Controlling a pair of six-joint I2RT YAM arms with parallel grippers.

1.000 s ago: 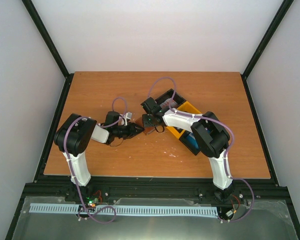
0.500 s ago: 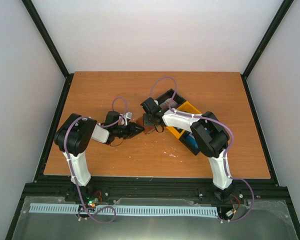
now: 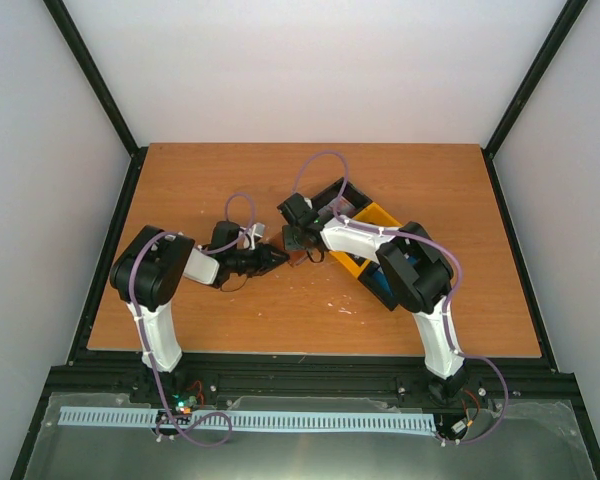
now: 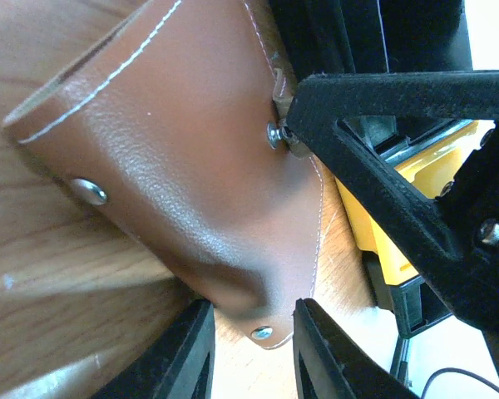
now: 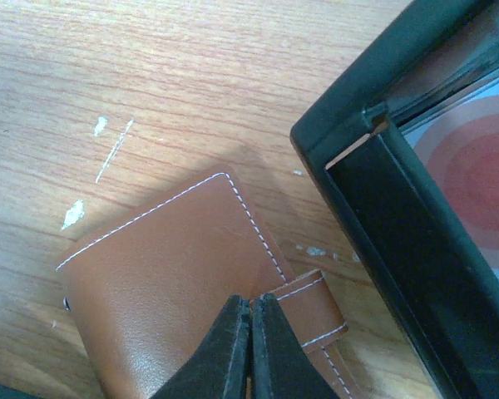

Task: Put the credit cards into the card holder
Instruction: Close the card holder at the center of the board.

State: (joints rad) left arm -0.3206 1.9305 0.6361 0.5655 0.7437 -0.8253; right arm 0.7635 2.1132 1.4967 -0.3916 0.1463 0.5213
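The left gripper (image 4: 251,328) stands narrow, pinching a riveted corner of the card holder (image 4: 191,166). The right gripper (image 5: 250,306) is fully closed, its tips pressed on the leather at the root of the snap tab (image 5: 312,312). The holder sits mid-table. In the left wrist view its long axis runs from 10 o'clock to 5 o'clock. In the right wrist view the tab points to 2 o'clock, toward the black bin (image 5: 374,191). A red-ringed credit card (image 5: 474,158) lies in that bin, and the yellow bin (image 4: 416,166) adjoins.
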